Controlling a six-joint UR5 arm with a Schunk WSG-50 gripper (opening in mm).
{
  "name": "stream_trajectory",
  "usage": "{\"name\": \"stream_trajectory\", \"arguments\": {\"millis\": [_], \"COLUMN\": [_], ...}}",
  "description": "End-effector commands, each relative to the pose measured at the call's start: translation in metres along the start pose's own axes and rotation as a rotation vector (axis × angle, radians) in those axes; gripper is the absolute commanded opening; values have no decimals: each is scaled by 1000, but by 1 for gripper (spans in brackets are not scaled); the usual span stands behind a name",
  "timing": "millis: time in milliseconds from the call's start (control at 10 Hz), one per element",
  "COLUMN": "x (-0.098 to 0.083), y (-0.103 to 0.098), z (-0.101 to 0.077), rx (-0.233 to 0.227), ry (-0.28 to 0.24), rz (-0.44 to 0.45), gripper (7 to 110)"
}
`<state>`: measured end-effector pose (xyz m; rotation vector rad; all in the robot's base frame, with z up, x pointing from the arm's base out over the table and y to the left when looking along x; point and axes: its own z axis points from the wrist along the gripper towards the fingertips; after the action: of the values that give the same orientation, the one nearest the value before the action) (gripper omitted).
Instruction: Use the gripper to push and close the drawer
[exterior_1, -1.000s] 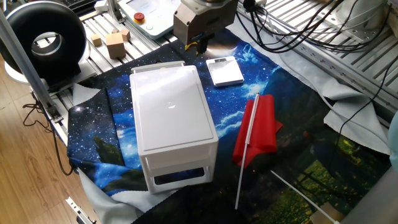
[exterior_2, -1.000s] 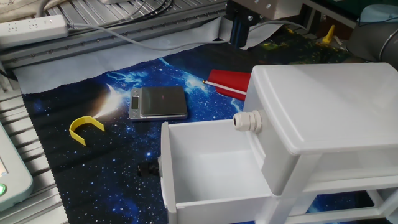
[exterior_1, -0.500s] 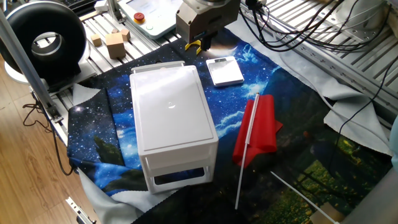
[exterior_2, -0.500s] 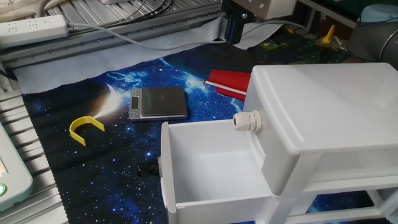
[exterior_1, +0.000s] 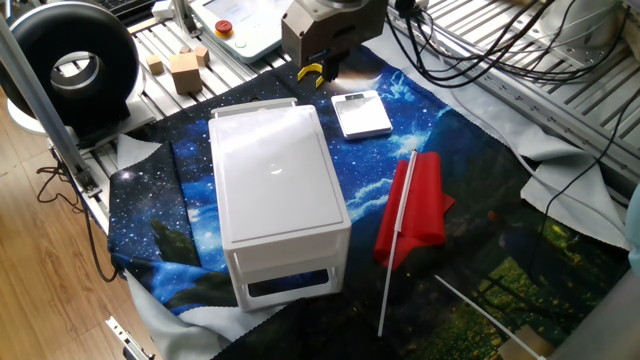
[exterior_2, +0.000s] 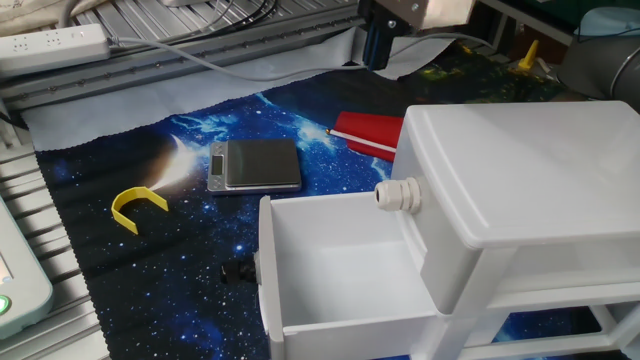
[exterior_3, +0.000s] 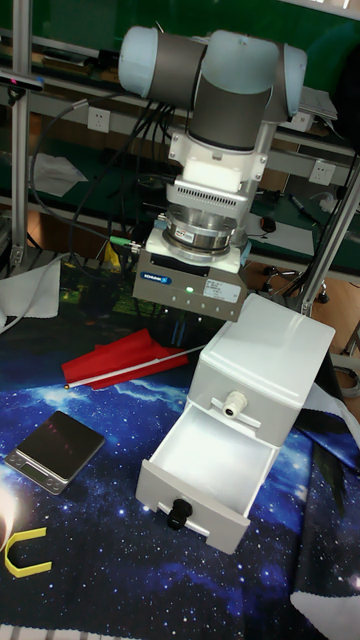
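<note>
Drawer (exterior_3: 205, 470): glossy white, pulled well out of the white cabinet (exterior_3: 262, 372), empty, black knob (exterior_3: 177, 513) on its front. Cabinet stands on the starry blue cloth (exterior_2: 150, 230) covering the worktop.

Gripper (exterior_1: 318, 72): boxy tan-grey tool raised above the cloth, at about 12 o'clock from the cabinet in one fixed view, clear of the drawer and touching nothing. Fingers: nearly together.

Small scale (exterior_2: 254, 165): flat, at 10 o'clock from the drawer.

Red flag (exterior_1: 413, 207): lying flat beside the cabinet.

Yellow clip (exterior_2: 137, 207): on the cloth, well apart from the drawer.
</note>
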<state>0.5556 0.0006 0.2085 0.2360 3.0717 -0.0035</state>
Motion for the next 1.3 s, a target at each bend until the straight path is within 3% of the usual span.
{"name": "stream_trajectory", "arguments": {"millis": [0, 800, 1100, 1200], "x": [-4, -11, -11, -11], "y": [-1, 16, 13, 6], "z": [1, 21, 30, 31], "rx": [-4, -40, -34, -12], "ry": [-12, -19, -15, -17], "rz": [23, 9, 4, -4], "gripper": [7, 7, 7, 7]}}
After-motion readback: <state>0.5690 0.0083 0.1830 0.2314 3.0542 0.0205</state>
